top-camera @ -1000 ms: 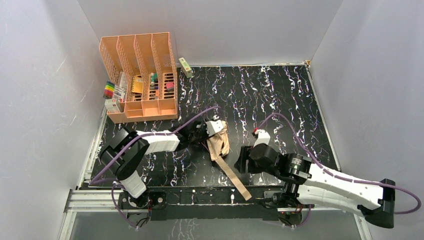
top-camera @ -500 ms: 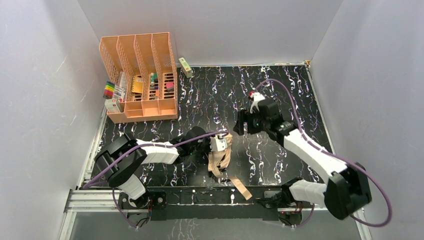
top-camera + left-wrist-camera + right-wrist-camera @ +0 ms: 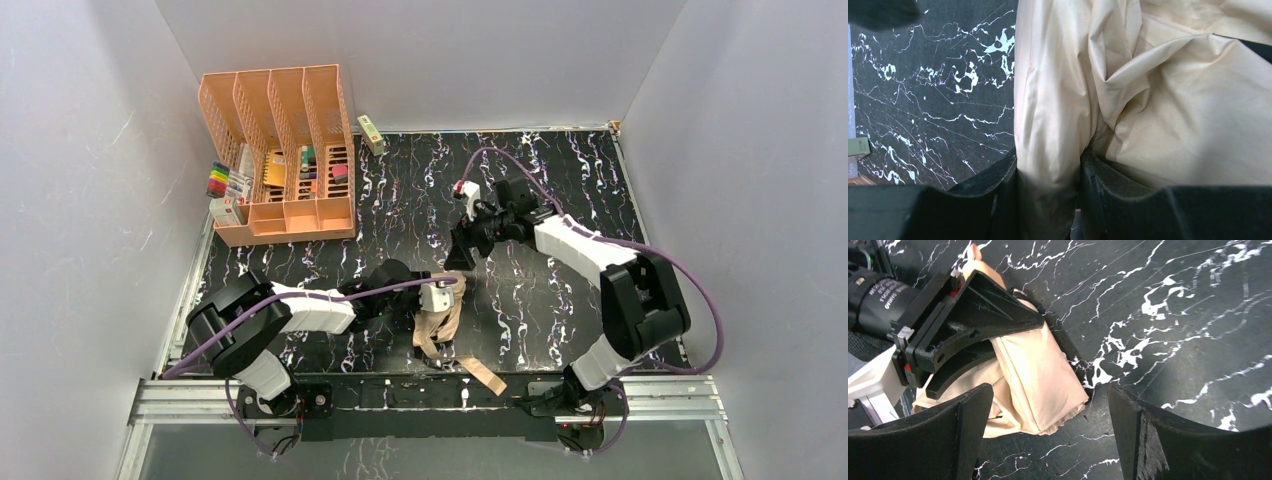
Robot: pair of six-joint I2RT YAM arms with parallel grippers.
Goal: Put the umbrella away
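the left hand is clamped on the umbrella, its two black fingers pressed together on a fold of pale peach-tan fabric, seen very close in the left wrist view with the cloth bunched and creased above the grip. from overhead, the left arm reaches from the near left corner toward the middle of the black, white-veined surface, and the umbrella is a crumpled tan bundle at that hand, in the near middle of the surface. a long flat tan strap trails from the bundle toward the near edge. whether the bundle rests fully on the surface or is lifted a little cannot be told. the right hand is spread wide with nothing between its fingers, and it sits just beyond the umbrella on the far side, tilted down toward it. the right wrist view looks down between those parted fingers onto the tan bundle and the left hand gripping its upper end. well apart, in the far left corner, stands a peach-orange slotted desk organizer with small coloured items in its compartments, a bundle of markers just beside its left wall and a small green box near its right side against the back wall.
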